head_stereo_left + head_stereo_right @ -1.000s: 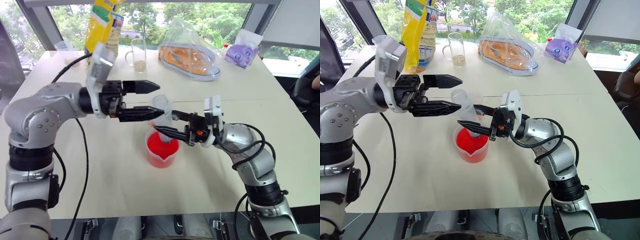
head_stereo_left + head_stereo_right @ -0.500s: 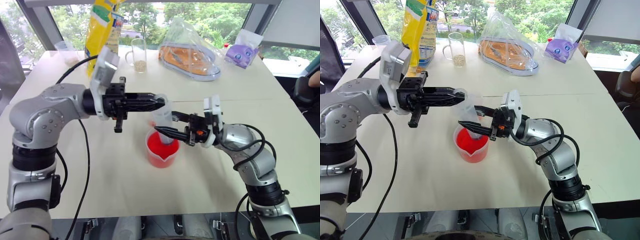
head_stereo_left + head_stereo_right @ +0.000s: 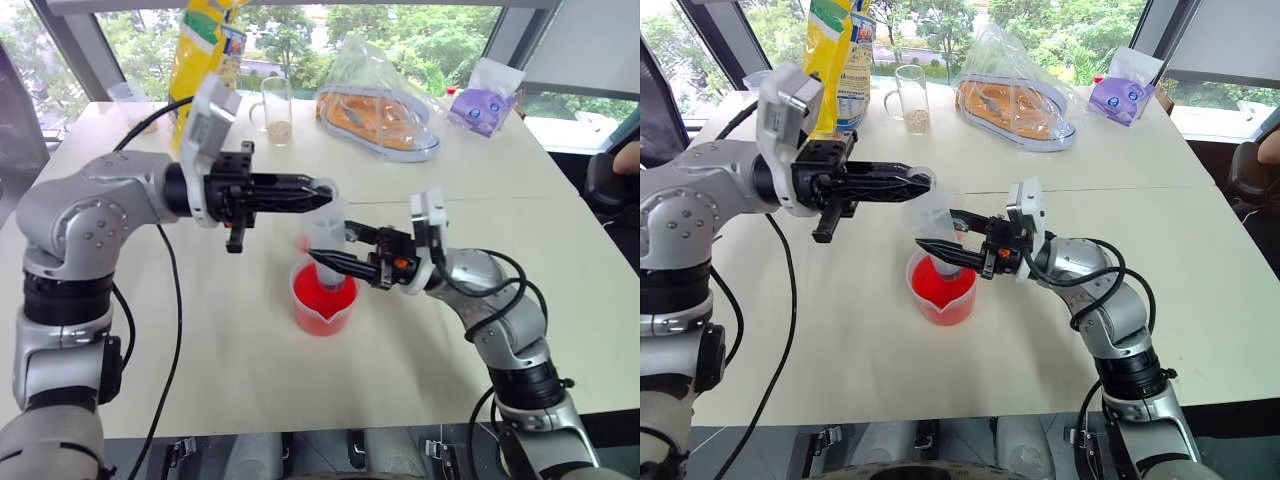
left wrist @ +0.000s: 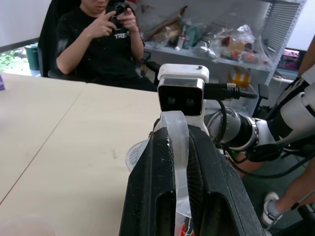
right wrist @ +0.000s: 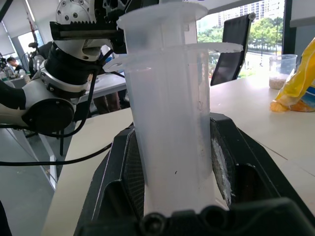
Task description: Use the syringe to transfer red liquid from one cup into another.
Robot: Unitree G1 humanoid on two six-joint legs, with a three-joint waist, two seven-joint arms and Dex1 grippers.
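The syringe (image 3: 325, 232) stands upright, its lower end inside the spouted cup (image 3: 322, 312). That cup sits mid-table and holds red liquid (image 3: 318, 297). My right gripper (image 3: 331, 247) reaches in from the right and is shut on the syringe's clear barrel (image 5: 170, 123), with a finger (image 5: 123, 182) on each side. My left gripper (image 3: 322, 193) comes in level from the left. It is shut on the plunger's top (image 4: 178, 142), above the right gripper. The syringe's tip is hidden, and another cup is partly in view behind the syringe.
Along the table's far edge stand a yellow bag (image 3: 205, 50), a handled glass mug with grains (image 3: 277, 108), a clear cup with grains (image 3: 130, 98), a clear bag with orange contents (image 3: 380, 105) and a purple packet (image 3: 480, 108). A seated person (image 4: 106, 44) is beyond the table.
The left gripper stood open around the plunger's top a second ago and has since shut on it. The right gripper and the syringe have stayed where they were.
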